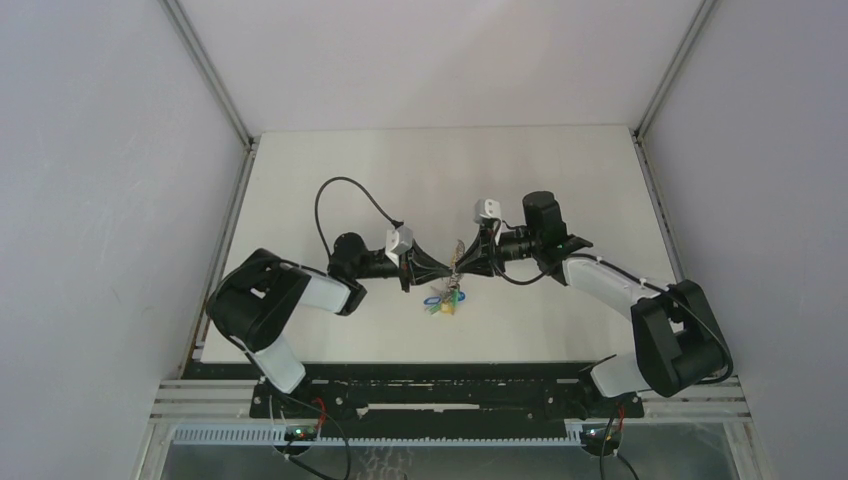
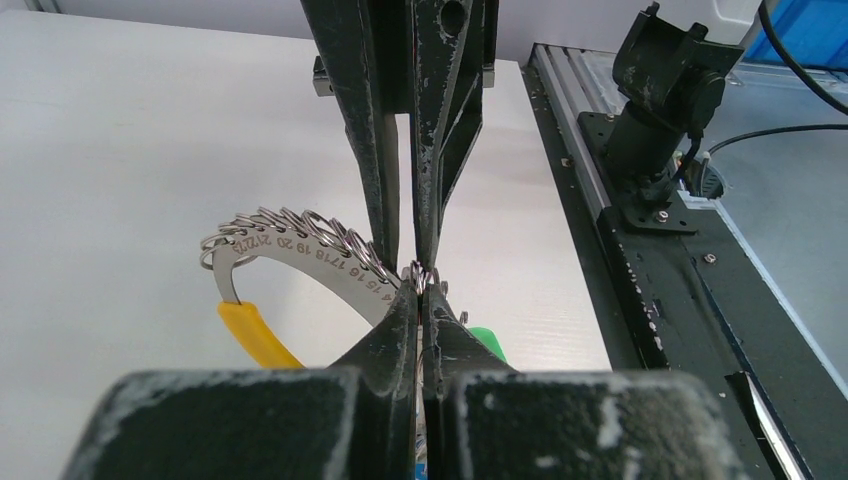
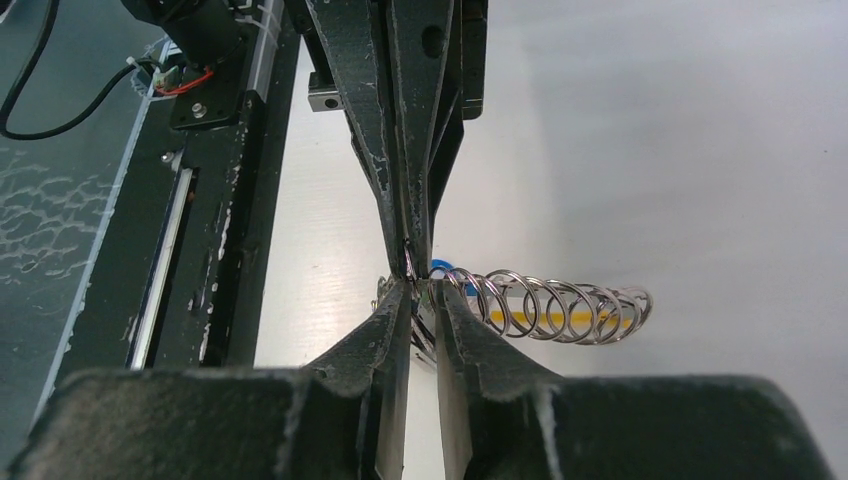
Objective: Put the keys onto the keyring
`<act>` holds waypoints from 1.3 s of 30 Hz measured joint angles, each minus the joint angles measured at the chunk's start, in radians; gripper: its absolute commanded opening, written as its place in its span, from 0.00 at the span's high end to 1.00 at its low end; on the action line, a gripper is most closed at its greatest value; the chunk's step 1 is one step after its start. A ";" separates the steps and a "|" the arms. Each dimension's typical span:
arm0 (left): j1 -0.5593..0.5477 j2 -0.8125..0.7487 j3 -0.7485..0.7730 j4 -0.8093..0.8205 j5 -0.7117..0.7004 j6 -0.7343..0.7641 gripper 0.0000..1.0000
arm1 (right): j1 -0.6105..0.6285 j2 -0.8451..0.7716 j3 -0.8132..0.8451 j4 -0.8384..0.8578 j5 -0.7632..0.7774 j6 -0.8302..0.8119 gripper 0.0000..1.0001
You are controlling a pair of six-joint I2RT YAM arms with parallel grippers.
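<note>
**First speaker:** Where do the two arms stand?

**Second speaker:** Seen from above, both reach in over the white desk point(image 1: 330, 180). They meet fingertip to fingertip near its middle, the left arm coming from the left and the right arm from the right.

**First speaker:** And the keyring?

**Second speaker:** The keyring point(image 2: 310, 255) is caught right where the tips meet. It is a curved silvery band engraved with small numbers. A row of small split rings point(image 3: 545, 308) is threaded along it, and a yellow sleeve point(image 2: 255, 335) covers one end. From above, a bunch of blue and green tags point(image 1: 445, 298) shows just on the near side of the meeting point. Whether the bunch hangs or rests on the desk, I cannot tell.

**First speaker:** How is the left hand set?

**Second speaker:** The left hand point(image 2: 420, 297) is fully closed. Its two fingers are pressed together partway along the band, beside a green tag point(image 2: 488, 342).

**First speaker:** And the right hand?

**Second speaker:** The right hand point(image 3: 423, 295) faces the left one head on, its tips touching or almost touching the left tips. Its fingers stand a thin slit apart, and the nearest of the small split rings sits at that slit. I cannot tell whether they pinch the ring or anything else, because that spot is dark and crowded.

**First speaker:** The loose key?

**Second speaker:** Too small to pick out in any view.
</note>
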 measured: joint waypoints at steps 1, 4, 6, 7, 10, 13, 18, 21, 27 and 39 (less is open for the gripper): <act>0.000 -0.001 -0.001 0.000 0.001 0.000 1.00 | 0.000 0.001 0.001 -0.005 -0.003 -0.004 0.86; 0.000 -0.003 -0.004 -0.001 0.002 0.000 1.00 | 0.006 0.010 0.015 -0.029 -0.010 -0.022 0.85; 0.000 -0.005 -0.005 0.000 -0.001 -0.001 1.00 | 0.011 0.016 0.024 -0.047 -0.015 -0.035 0.83; 0.000 -0.006 -0.005 0.000 -0.001 -0.001 1.00 | 0.014 0.018 0.027 -0.054 -0.018 -0.042 0.82; 0.000 -0.006 -0.005 0.000 -0.003 -0.002 1.00 | 0.018 0.020 0.032 -0.068 -0.024 -0.059 0.82; 0.000 -0.006 -0.005 0.000 -0.004 -0.002 1.00 | 0.018 0.021 0.032 -0.080 -0.029 -0.070 0.85; 0.000 -0.006 -0.006 -0.002 0.000 -0.002 1.00 | 0.018 0.031 0.039 -0.097 -0.031 -0.087 0.94; 0.000 -0.006 -0.005 -0.003 0.004 -0.003 1.00 | 0.018 0.039 0.049 -0.109 -0.031 -0.094 0.97; 0.000 -0.006 -0.005 -0.006 0.002 -0.002 0.89 | 0.019 0.055 0.079 -0.163 -0.029 -0.121 1.00; -0.002 -0.006 -0.005 0.021 -0.033 0.012 0.64 | 0.073 0.056 0.141 -0.401 0.164 -0.235 1.00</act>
